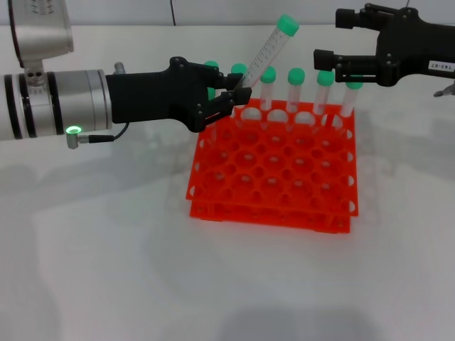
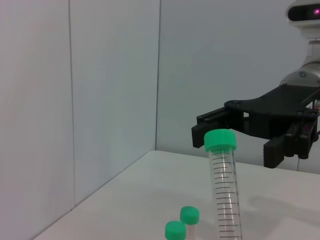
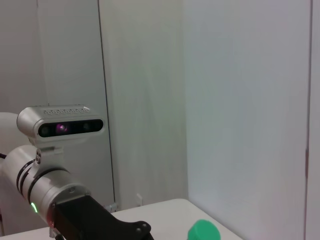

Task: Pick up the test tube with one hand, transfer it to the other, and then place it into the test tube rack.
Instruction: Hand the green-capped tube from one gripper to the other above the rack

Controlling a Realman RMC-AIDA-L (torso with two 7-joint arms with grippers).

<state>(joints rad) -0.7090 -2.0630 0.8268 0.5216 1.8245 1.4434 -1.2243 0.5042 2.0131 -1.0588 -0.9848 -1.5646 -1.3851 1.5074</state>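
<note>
White table (image 1: 106, 270), left tool (image 1: 231, 99) clamped on tilted test tube (image 1: 266, 50), lower end hidden, right tool (image 1: 328, 65) apart, partly cropped.

1. We see a small white printed label (image 1: 440, 66) on the side of the right gripper (image 1: 328, 62); its characters are too small to read.
2. Black graduation lines without legible numbers mark the test tube (image 2: 224, 192) facing that gripper.

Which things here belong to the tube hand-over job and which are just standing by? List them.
Job:
- test tube, held tilted by the left gripper
- right gripper, open beside the tube's cap, not touching it
- test tube rack, orange-red

Standing by:
- other green-capped tubes, upright in the rack's back row
- white table
</note>
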